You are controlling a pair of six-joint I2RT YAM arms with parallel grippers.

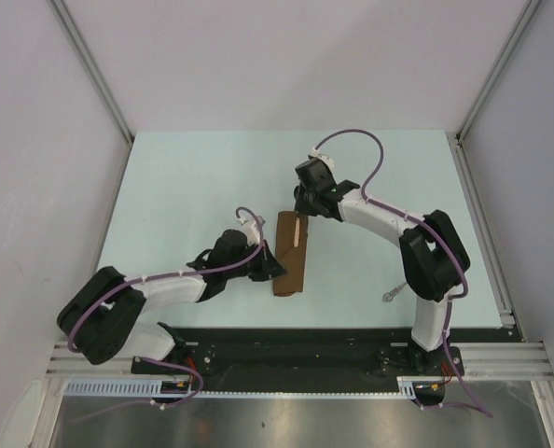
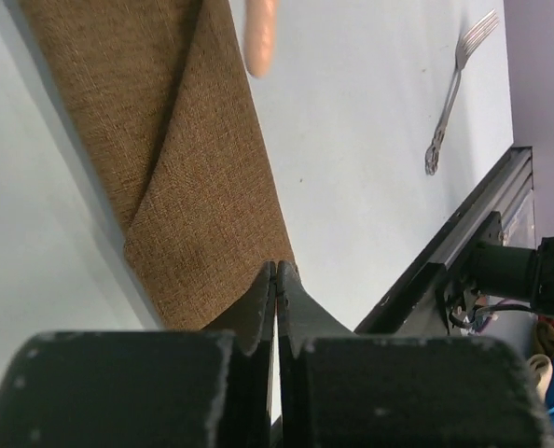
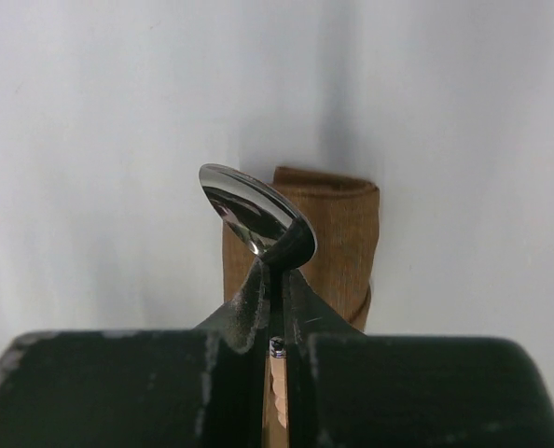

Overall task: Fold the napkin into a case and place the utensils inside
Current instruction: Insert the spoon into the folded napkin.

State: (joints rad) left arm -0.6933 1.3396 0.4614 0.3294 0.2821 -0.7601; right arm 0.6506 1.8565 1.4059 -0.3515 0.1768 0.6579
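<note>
This is a robotics lab test cell. Plain pale panels (image 1: 258,65) on aluminium struts (image 1: 90,70) wall in the space beyond and to either side of the left gripper (image 1: 270,265) and right gripper (image 1: 302,211). Under them lies a mint-green table (image 1: 184,177). Behind them, two arms (image 1: 165,289) trailing purple cables (image 1: 352,135) are bolted to a black base plate (image 1: 296,350) on a slotted metal rail (image 1: 501,359).
</note>
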